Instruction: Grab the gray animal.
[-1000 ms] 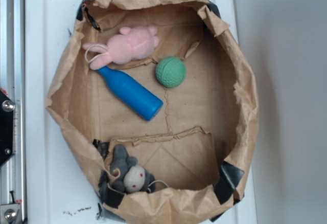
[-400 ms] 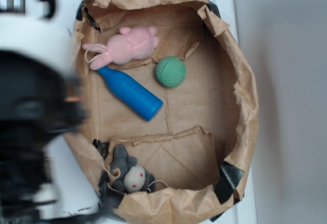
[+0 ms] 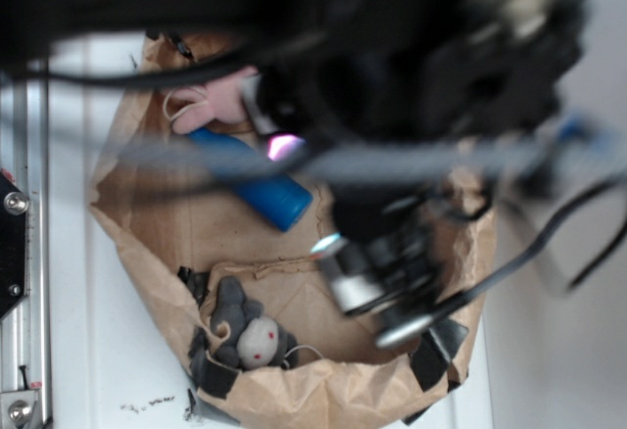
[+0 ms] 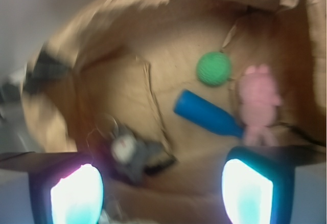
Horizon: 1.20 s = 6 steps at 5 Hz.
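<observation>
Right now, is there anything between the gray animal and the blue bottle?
Only a raised crease of the brown paper lining, seen from the wrist view, separates the gray animal and the blue bottle; no toy.

One gray animal (image 4: 127, 150), one pink bunny (image 4: 259, 101), one blue bottle (image 4: 207, 112), one green ball (image 4: 214, 68), one paper bag (image 4: 122, 40).
</observation>
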### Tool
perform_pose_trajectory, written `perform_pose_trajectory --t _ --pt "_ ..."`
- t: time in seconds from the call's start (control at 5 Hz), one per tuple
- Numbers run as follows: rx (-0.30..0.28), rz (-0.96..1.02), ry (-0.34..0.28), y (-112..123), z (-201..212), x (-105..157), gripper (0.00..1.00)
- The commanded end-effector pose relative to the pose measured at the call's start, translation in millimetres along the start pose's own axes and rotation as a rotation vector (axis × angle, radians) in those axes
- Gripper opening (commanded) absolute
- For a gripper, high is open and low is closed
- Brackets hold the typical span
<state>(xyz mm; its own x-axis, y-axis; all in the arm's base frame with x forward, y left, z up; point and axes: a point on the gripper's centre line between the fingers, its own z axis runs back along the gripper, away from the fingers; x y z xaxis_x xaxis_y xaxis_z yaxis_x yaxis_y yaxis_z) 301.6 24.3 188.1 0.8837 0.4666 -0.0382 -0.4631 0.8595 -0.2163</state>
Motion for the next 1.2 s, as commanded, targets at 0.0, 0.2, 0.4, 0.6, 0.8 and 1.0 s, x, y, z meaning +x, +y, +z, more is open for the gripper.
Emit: perform_pose_trajectory --t 0.0,0.2,0.4,0.6,0.8,1.0 --pt "-0.04 0.154 0.039 14.9 6.2 -10.7 1.0" --pt "-0.04 0.154 0.039 14.9 6.2 -10.7 1.0" --pt "-0.04 0.154 0.039 14.9 6.2 -10.7 1.0" --pt "-0.04 0.154 0.039 14.9 6.2 -10.7 1.0" --pt "-0.027 0.114 0.005 23.2 -17.0 -13.0 1.0" --pt "-0.044 0.047 -0.03 23.2 -29.0 -13.0 1.0"
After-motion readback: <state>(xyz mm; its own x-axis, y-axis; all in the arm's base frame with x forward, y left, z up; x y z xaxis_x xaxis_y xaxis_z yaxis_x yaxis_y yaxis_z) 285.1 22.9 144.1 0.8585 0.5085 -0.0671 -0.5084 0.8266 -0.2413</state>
